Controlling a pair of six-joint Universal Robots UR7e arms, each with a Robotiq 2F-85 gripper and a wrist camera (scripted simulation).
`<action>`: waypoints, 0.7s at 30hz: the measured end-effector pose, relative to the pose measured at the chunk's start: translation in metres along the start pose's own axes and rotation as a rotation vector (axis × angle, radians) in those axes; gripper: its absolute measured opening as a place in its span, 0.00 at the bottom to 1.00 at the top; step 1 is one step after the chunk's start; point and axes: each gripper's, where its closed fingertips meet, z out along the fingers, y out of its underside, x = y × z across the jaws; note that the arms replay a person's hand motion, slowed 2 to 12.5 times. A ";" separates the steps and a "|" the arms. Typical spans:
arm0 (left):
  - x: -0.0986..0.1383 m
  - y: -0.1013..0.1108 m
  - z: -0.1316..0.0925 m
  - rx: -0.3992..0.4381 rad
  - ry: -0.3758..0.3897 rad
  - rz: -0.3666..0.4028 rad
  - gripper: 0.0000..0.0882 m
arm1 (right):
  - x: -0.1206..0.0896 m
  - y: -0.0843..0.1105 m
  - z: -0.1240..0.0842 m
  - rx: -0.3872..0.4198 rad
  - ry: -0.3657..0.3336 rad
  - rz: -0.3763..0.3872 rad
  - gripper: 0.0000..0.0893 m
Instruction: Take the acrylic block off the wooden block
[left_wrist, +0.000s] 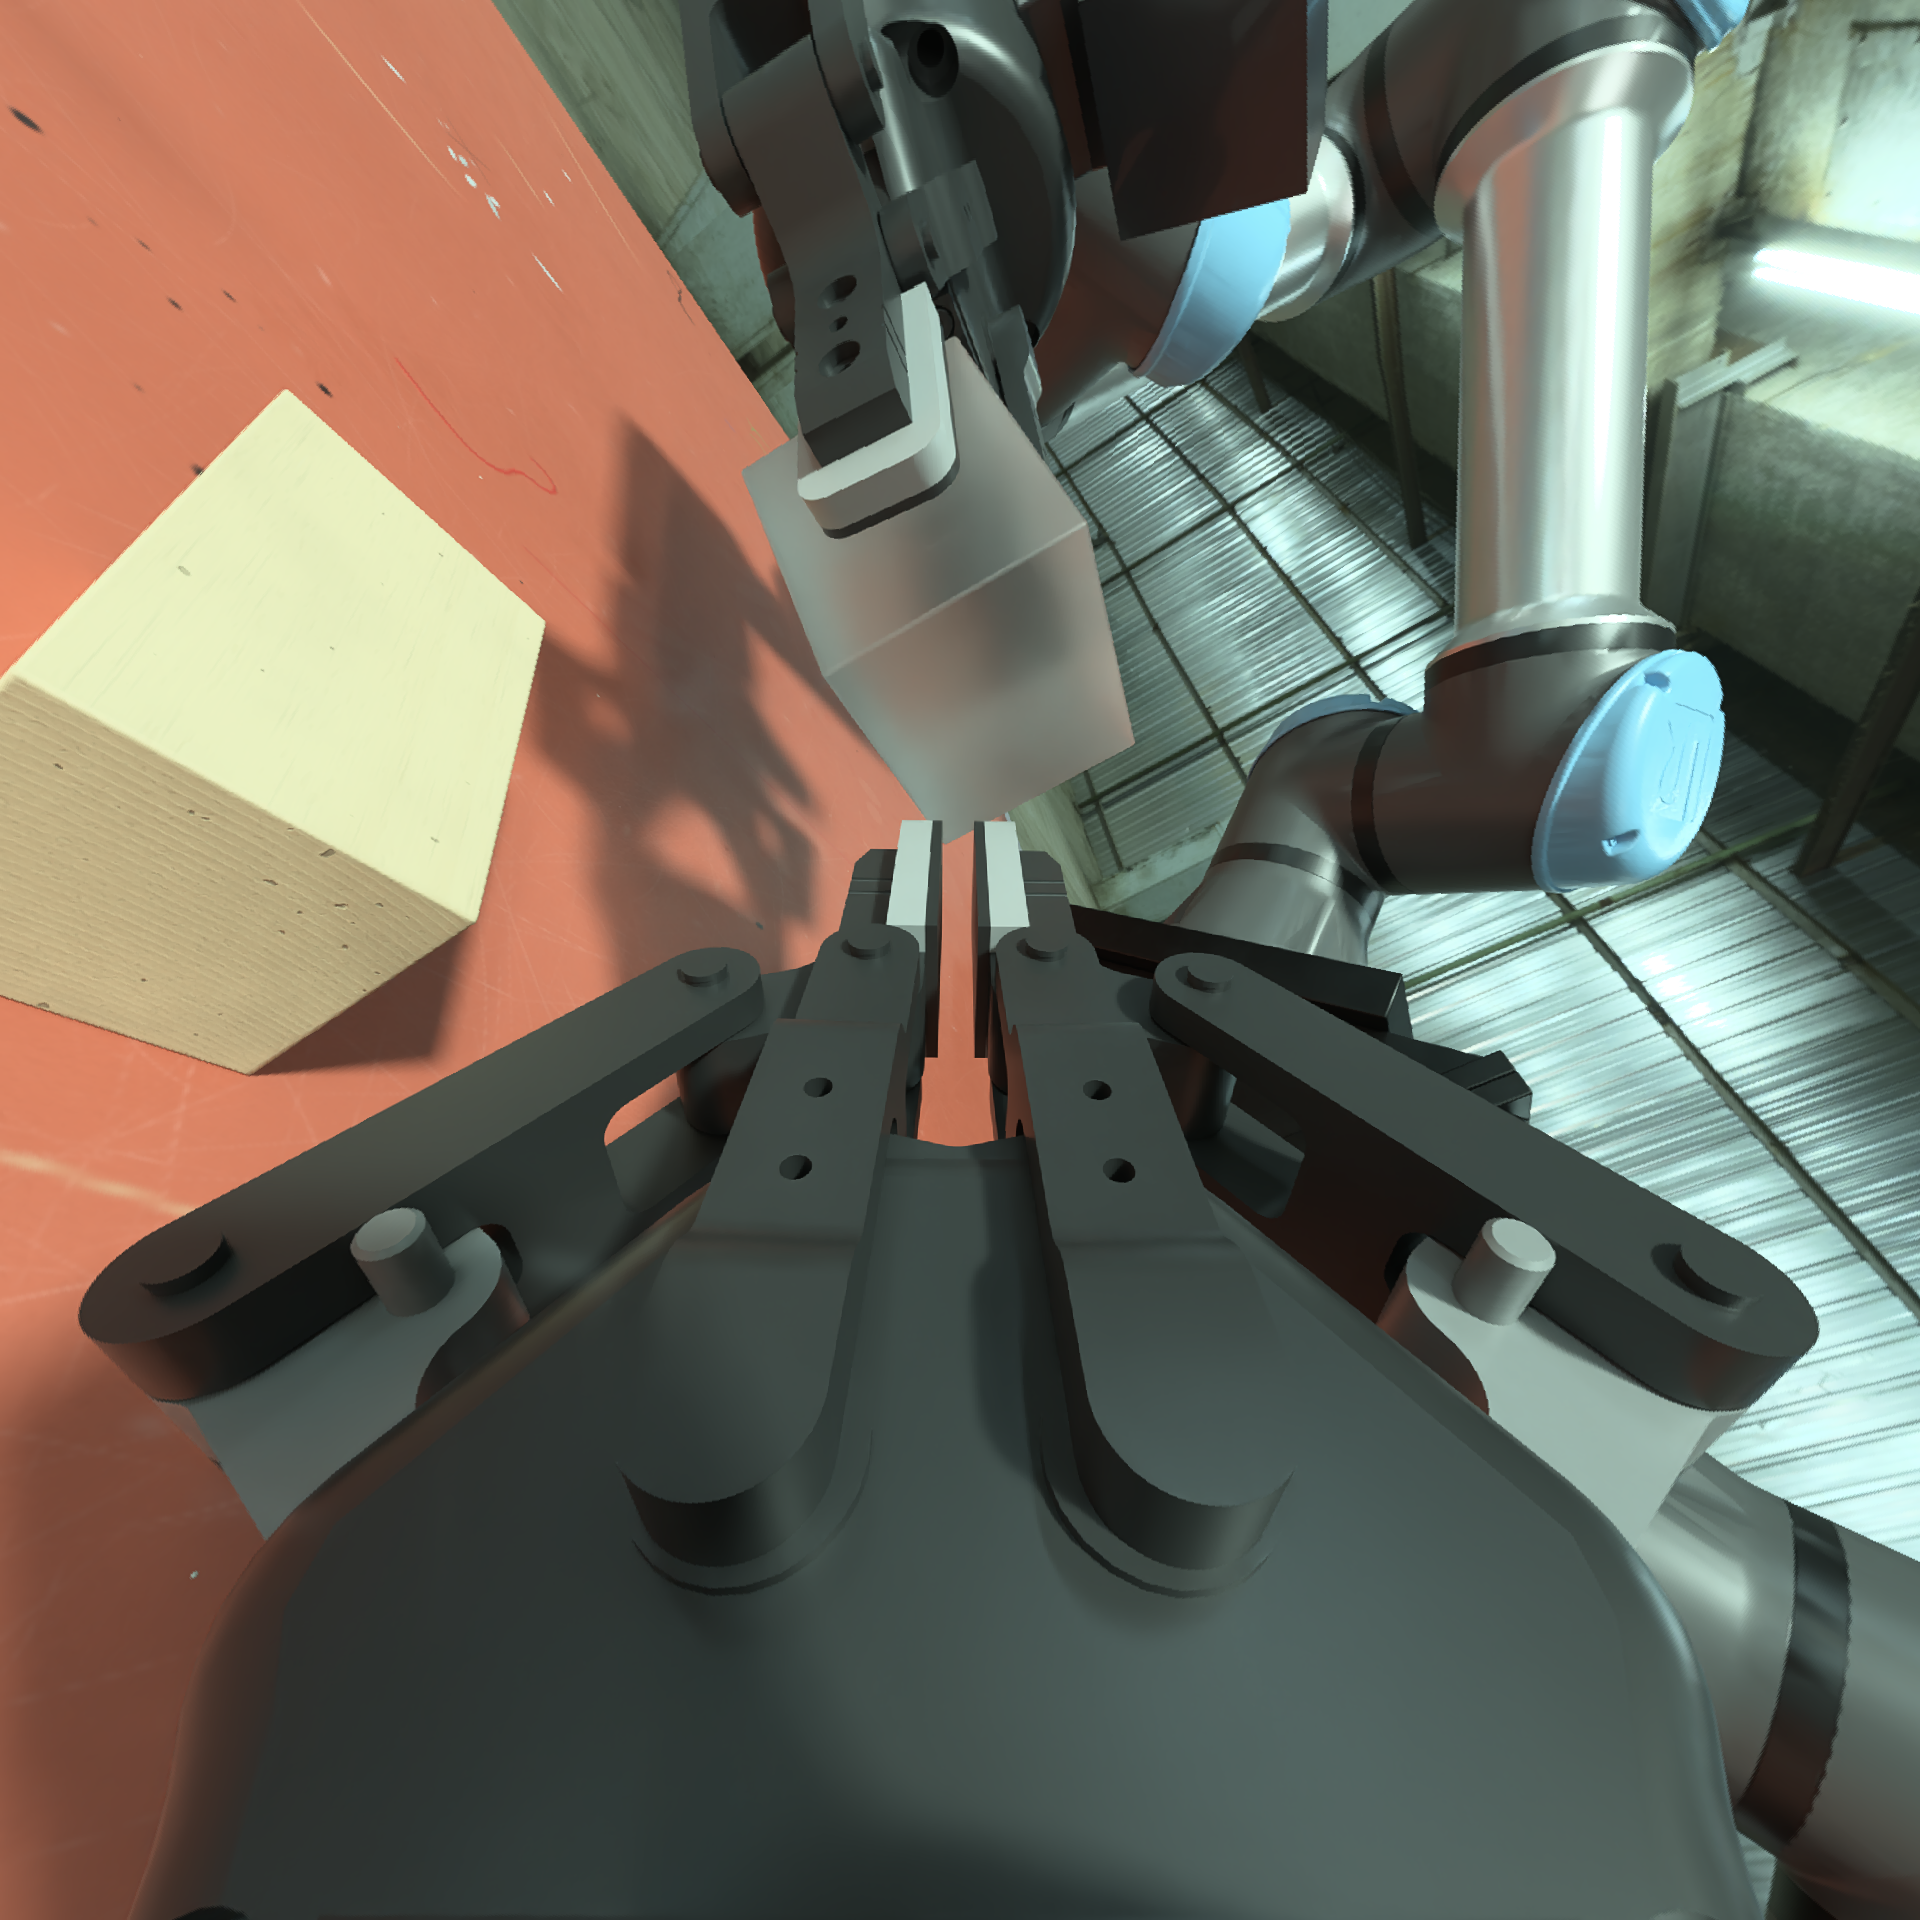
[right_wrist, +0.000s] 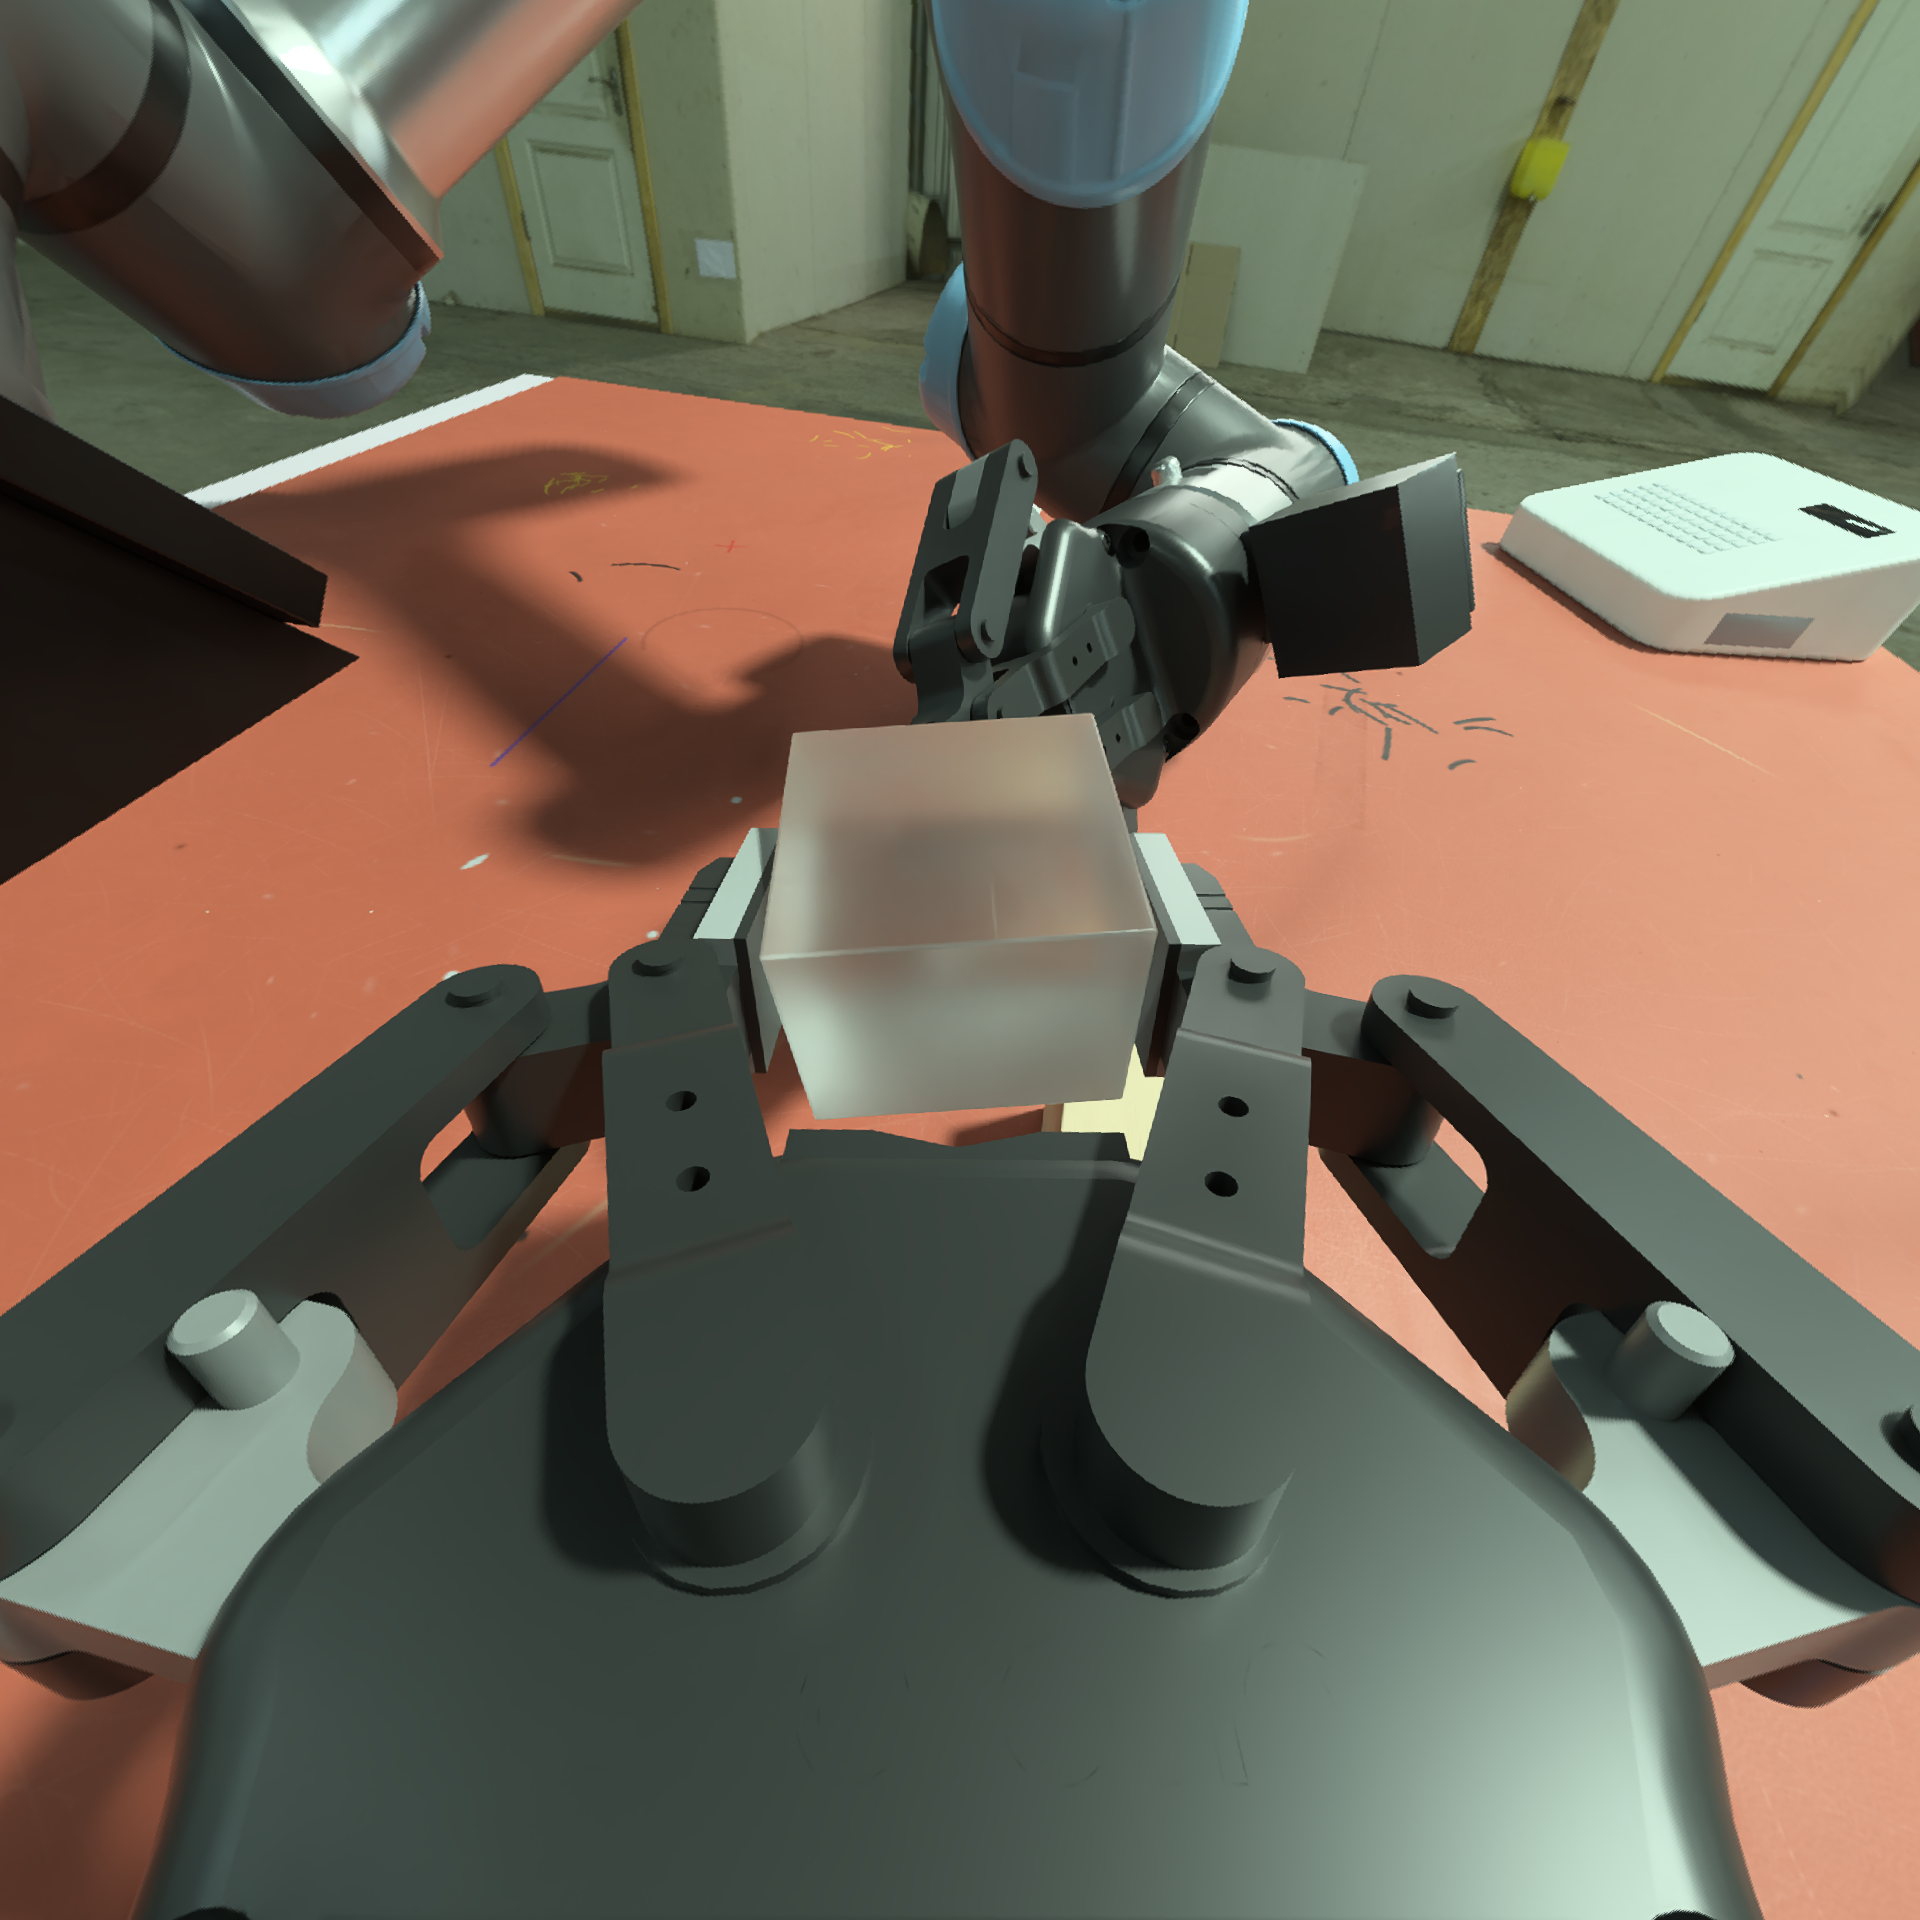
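Note:
The frosted acrylic block (right_wrist: 956, 831) is clamped between the pads of my right gripper (right_wrist: 956, 899) and hangs in the air above the red table (right_wrist: 416, 935). In the left wrist view the acrylic block (left_wrist: 935, 644) is near the table edge, apart from the pale wooden block (left_wrist: 260, 727), which sits on the table with a bare top. A sliver of the wooden block (right_wrist: 1101, 1117) shows under the held block. My left gripper (left_wrist: 956, 873) is shut and empty, its tips just below the acrylic block.
The table edge (left_wrist: 665, 270) runs diagonally, with metal floor grating (left_wrist: 1299, 582) beyond it. A white box-shaped device (right_wrist: 1704, 561) lies at the table's back right. A dark plate (right_wrist: 125, 623) juts in at the left. The right arm (left_wrist: 1548, 416) rises close by.

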 end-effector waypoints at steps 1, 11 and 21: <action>0.000 0.000 0.000 0.001 0.000 -0.002 0.06 | 0.000 0.000 0.000 0.002 0.000 0.002 0.59; -0.001 0.002 0.002 -0.004 0.003 -0.004 0.06 | 0.001 0.000 -0.001 0.008 0.001 0.005 0.59; -0.006 0.002 0.001 0.001 -0.004 -0.016 0.06 | 0.001 0.001 -0.003 0.017 0.002 0.012 0.59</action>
